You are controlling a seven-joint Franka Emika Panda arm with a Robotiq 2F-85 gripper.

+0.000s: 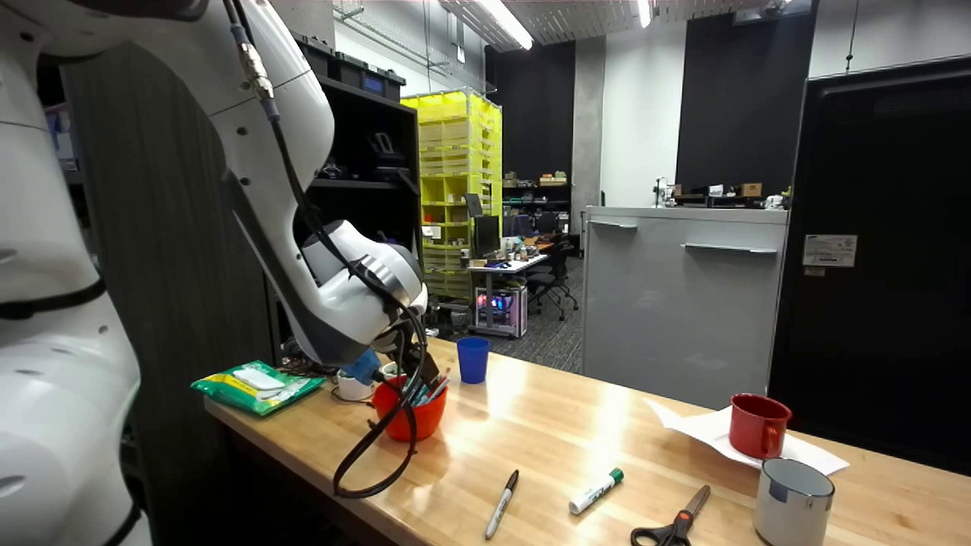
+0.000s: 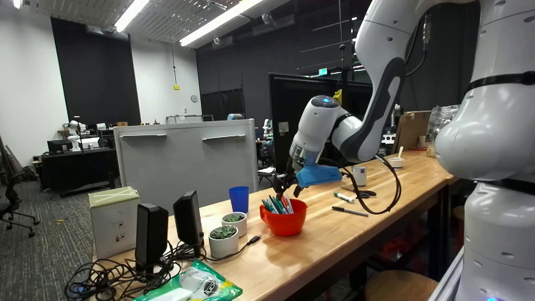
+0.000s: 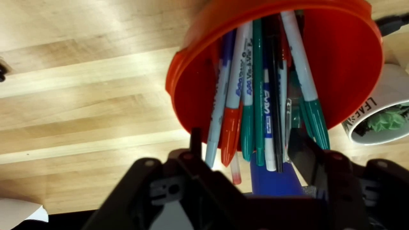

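Observation:
My gripper is open, with its fingers spread above an orange-red bowl (image 2: 286, 225) full of pens and markers. In the wrist view my gripper (image 3: 246, 139) has one finger on each side of the bundle, and several pen ends lie between the fingers. The right finger overlaps the view of a green-capped pen (image 3: 314, 118); I cannot tell whether it touches. A red-capped marker (image 3: 231, 134) and a white-and-blue Expo marker (image 3: 268, 127) lean on the bowl's near rim. The bowl (image 1: 425, 425) also shows in an exterior view, partly behind cables. A blue cup (image 1: 472, 360) stands beyond the bowl.
Two potted succulents (image 2: 224, 243), black speakers (image 2: 151, 236), tangled cables and a green wipes pack (image 2: 209, 281) are beside the bowl. A black pen (image 1: 502, 504), green-capped marker (image 1: 596, 491), scissors (image 1: 675, 525), red mug (image 1: 758, 426) on paper and grey mug (image 1: 793, 506) lie farther along the table.

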